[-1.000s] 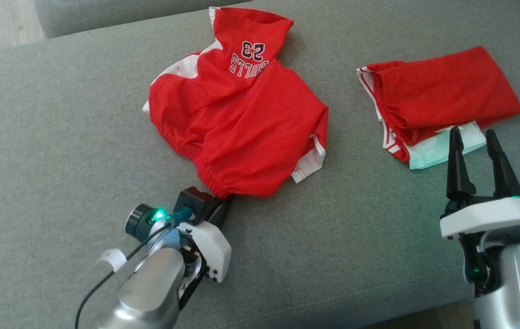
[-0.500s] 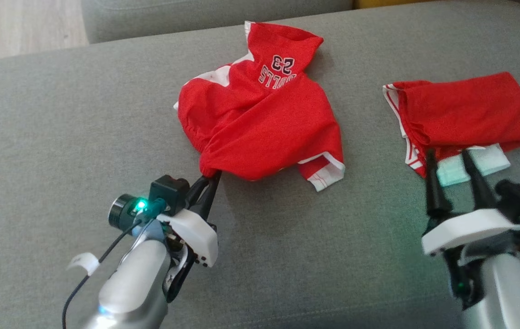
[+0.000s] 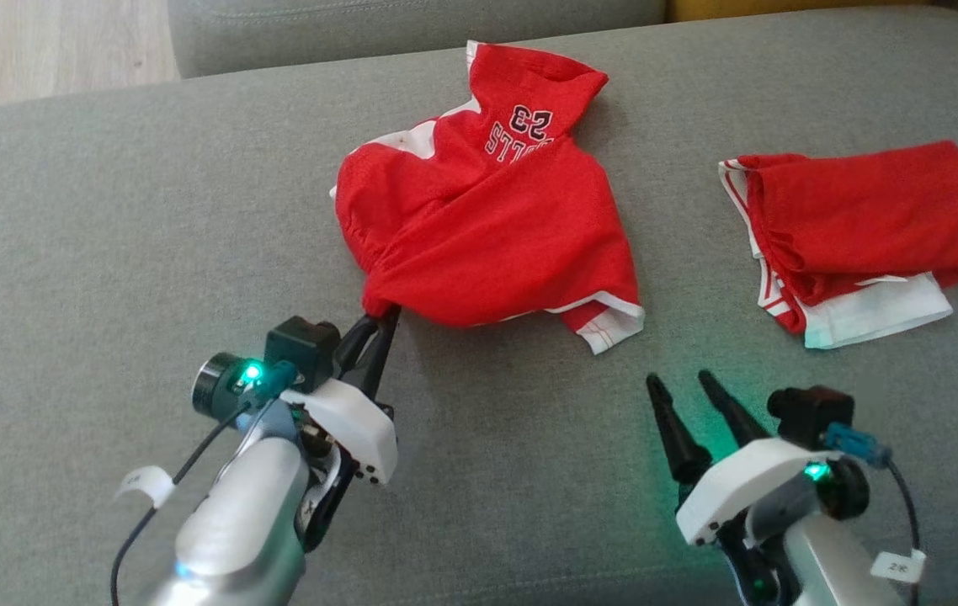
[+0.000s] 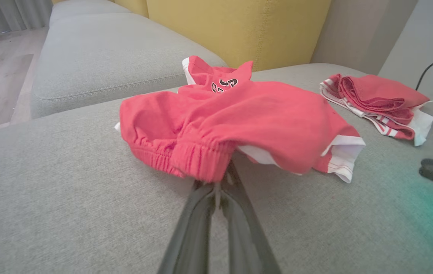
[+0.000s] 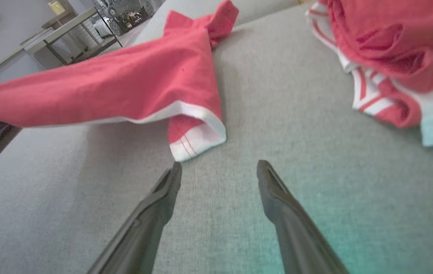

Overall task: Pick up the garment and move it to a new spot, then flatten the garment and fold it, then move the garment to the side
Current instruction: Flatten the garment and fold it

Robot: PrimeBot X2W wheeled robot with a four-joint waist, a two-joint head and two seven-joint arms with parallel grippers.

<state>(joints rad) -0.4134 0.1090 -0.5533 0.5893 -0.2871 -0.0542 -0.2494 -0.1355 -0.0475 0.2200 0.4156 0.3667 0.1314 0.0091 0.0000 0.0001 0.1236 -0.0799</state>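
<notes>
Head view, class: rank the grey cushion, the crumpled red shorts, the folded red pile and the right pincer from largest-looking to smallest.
1. grey cushion
2. crumpled red shorts
3. folded red pile, somewhat smaller, reaching the picture's right edge
4. right pincer, smallest even though nearest the camera

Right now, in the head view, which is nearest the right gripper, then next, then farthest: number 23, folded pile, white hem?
1. White hem, just ahead-left of the right gripper.
2. Folded pile, ahead on the right.
3. Number 23, far back on the shorts.
</notes>
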